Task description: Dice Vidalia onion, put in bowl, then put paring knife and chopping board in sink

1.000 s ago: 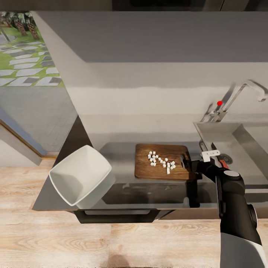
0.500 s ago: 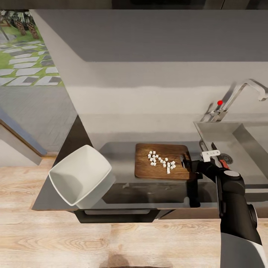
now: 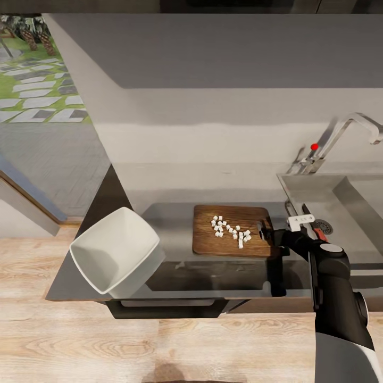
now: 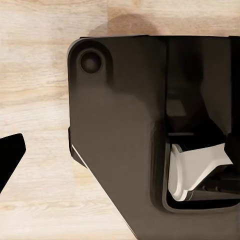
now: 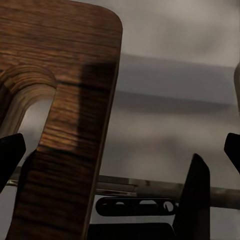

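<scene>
Lettering unreadable; right tool (image 3: 269,234) perhaps touching chopping board (image 3: 232,239).

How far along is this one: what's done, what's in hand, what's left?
Done: the diced onion lies on the chopping board, and the paring knife already appears to lie in the sink. In hand: the right gripper is at the board's handle end, fingertips apart. Left: dice into the empty bowl, board into the sink.
</scene>
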Motion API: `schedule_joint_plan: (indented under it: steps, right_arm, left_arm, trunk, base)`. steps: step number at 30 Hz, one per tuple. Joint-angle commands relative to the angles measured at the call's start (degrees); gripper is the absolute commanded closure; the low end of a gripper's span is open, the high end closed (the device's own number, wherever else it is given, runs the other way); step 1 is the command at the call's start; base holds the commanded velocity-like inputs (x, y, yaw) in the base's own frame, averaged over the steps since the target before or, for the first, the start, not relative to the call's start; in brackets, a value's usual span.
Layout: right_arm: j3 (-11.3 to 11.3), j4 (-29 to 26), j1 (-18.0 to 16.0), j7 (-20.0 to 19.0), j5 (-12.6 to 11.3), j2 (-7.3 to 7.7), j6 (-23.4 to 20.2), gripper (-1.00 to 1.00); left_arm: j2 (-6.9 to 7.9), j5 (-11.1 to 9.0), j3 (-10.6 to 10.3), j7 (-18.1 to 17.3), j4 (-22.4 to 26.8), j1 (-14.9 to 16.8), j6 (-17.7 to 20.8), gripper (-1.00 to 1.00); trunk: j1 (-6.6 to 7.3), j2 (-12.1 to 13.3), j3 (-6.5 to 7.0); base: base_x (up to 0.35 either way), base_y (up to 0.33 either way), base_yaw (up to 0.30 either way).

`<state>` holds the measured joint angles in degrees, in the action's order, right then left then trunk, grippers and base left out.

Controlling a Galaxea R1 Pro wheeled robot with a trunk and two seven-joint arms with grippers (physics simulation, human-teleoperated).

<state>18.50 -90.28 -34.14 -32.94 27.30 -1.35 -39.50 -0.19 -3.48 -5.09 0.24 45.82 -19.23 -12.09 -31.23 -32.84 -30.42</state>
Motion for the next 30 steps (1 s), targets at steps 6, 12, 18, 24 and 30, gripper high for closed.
schedule_joint_plan:
  steps: [6, 12, 18, 24, 30]
  right_arm:
    - [0.1, -0.1, -0.1, -0.6, 0.6, -0.14, -0.7, 1.0]
    - [0.1, -0.1, -0.1, -0.6, 0.6, -0.14, -0.8, 1.0]
    - [0.1, -0.1, -0.1, -0.6, 0.7, -0.15, -0.8, 1.0]
    - [0.1, -0.1, -0.1, -0.6, 0.7, -0.15, -0.8, 1.0]
    - [0.1, -0.1, -0.1, -0.6, 0.7, -0.15, -0.8, 1.0]
  left_arm:
    - [0.04, -0.4, -0.1, 0.0, 0.1, 0.0, -0.1, -1.0]
    - [0.07, -0.4, -0.1, 0.0, 0.1, 0.0, -0.1, -1.0]
    - [0.04, -0.4, -0.1, 0.0, 0.1, 0.0, -0.1, -1.0]
    - [0.02, -0.4, -0.1, 0.0, 0.1, 0.0, -0.1, -1.0]
    - [0.02, -0.4, -0.1, 0.0, 0.1, 0.0, -0.1, -1.0]
  trunk:
    - [-0.02, -0.1, -0.06]
    - [-0.02, -0.1, -0.06]
    - [-0.02, -0.1, -0.06]
    - [-0.02, -0.1, 0.03]
    - [-0.02, -0.1, 0.5]
  base:
    - [0.0, 0.0, 0.0]
    - [0.0, 0.0, 0.0]
    - [0.0, 0.0, 0.0]
    - [0.0, 0.0, 0.0]
    - [0.0, 0.0, 0.0]
